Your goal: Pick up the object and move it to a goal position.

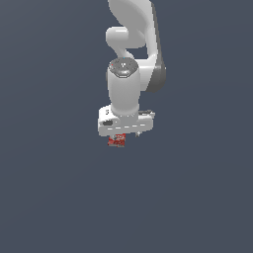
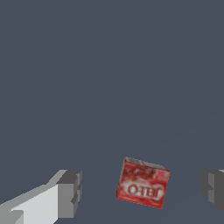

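Observation:
The object is a small red box with white lettering and a greyish upper side; it lies on the flat grey floor. In the wrist view it sits between my two fingertips, with a clear gap to each pad, nearer the one at the frame's edge. My gripper is open and holds nothing. In the exterior view the white gripper hangs straight down over the object, which shows red just under the hand and is mostly visible below it.
The white arm rises from the gripper toward the top of the exterior view. Plain dark grey floor surrounds the box on all sides.

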### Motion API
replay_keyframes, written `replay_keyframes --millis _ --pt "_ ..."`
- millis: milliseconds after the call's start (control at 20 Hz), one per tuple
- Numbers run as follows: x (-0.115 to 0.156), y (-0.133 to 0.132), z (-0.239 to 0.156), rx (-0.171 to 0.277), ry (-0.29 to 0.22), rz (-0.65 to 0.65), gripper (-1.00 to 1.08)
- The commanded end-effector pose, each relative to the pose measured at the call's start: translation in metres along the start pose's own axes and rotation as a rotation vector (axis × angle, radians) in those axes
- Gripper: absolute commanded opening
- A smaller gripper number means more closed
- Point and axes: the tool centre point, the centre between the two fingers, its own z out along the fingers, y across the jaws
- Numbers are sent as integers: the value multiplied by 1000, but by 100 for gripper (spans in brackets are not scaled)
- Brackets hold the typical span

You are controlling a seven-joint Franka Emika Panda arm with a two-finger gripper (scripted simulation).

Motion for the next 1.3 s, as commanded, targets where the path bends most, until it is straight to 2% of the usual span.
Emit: replay_keyframes --millis 0,1250 --pt "-3 3 5 -3 -2 -49 100" --pt "-46 30 61 -17 -26 -708 100"
